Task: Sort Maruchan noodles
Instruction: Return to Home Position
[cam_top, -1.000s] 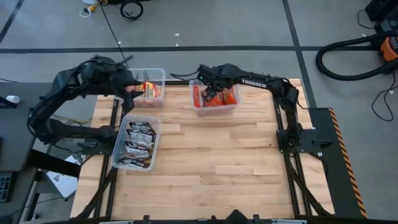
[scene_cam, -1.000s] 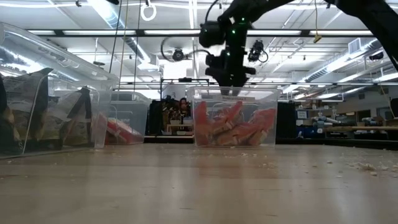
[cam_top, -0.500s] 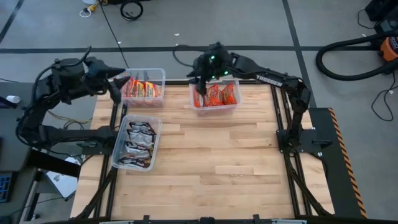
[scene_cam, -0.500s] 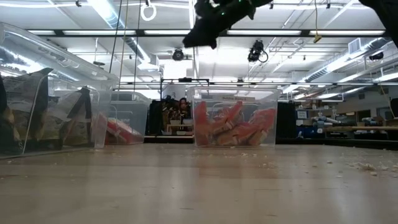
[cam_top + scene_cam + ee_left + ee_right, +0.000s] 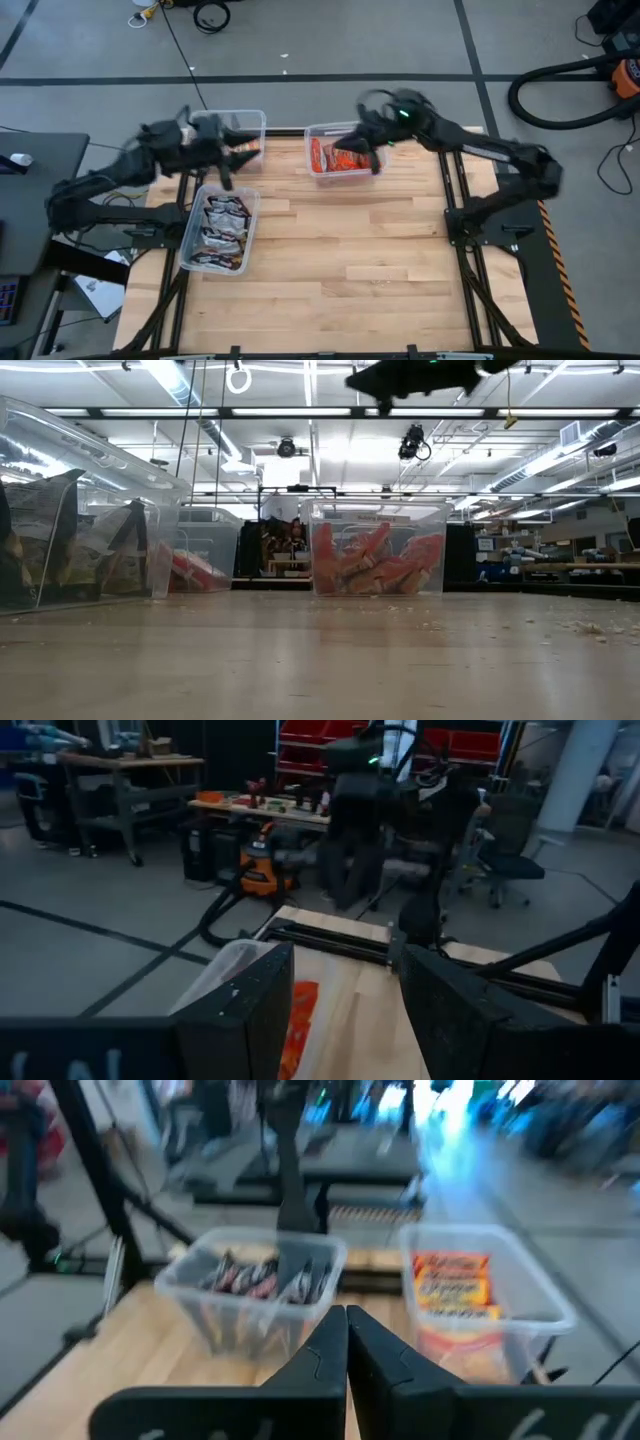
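The right gripper (image 5: 352, 141) hangs above the near edge of a clear bin (image 5: 400, 520) on the wooden table (image 5: 350, 270). The orange-red noodle packets (image 5: 340, 157) lie directly below it inside that bin, heaped at angles. The gripper's outline is smeared in the high view. In the low view only a dark part of the right arm shows, cut off at the upper edge. Its two fingers (image 5: 330, 1345) are pressed together with nothing between them. The left gripper (image 5: 236, 156) hangs over the corner of a second clear bin (image 5: 240, 114). The yellow-and-red packets (image 5: 245, 148) sit under and just beyond it, partly covered by the arm. Its fingers (image 5: 245, 1010) stand spread apart and hold nothing. One finger hides most of the orange-red bin in the left wrist view. A third clear bin (image 5: 192, 225) lies beside and below the left gripper on the side toward the arm's base. It holds the silver-black packets (image 5: 222, 225). No packet count can be made out in any bin.
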Available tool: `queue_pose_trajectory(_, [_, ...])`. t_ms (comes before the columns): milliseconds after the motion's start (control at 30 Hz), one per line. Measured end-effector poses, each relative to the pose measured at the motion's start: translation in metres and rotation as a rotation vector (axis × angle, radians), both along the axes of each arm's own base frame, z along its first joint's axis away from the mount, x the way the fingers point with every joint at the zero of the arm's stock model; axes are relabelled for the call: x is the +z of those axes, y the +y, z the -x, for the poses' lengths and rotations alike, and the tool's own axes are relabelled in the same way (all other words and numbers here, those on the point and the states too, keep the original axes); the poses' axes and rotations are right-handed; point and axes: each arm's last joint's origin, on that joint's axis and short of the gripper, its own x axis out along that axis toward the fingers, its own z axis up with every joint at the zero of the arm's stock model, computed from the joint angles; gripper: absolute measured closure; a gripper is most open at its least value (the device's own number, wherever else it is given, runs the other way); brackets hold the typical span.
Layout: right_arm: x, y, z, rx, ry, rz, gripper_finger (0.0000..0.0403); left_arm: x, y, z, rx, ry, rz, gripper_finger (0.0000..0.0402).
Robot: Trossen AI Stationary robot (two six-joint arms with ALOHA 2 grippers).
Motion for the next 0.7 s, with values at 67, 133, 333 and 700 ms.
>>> queue_pose_trajectory(67, [-0.008, 0.01, 0.022, -0.052, -0.066, -0.01, 0.0393, -0.017, 0.001, -0.01, -0.011, -0.021, -0.002, 0.0214])
queue_pose_trajectory(133, [-0.019, 0.019, 0.042, -0.11, -0.099, -0.04, 0.0386, -0.033, 0.002, -0.016, -0.01, -0.042, 0.001, 0.0214])
queue_pose_trajectory(333, [-0.068, 0.042, 0.093, -0.167, -0.017, -0.025, 0.0371, -0.08, 0.005, -0.023, 0.022, 0.081, 0.14, 0.0214])
queue_pose_trajectory(700, [-0.138, 0.064, 0.136, -0.193, -0.12, -0.026, 0.037, -0.145, -0.017, -0.022, -0.179, 0.098, 0.0, 0.0214])
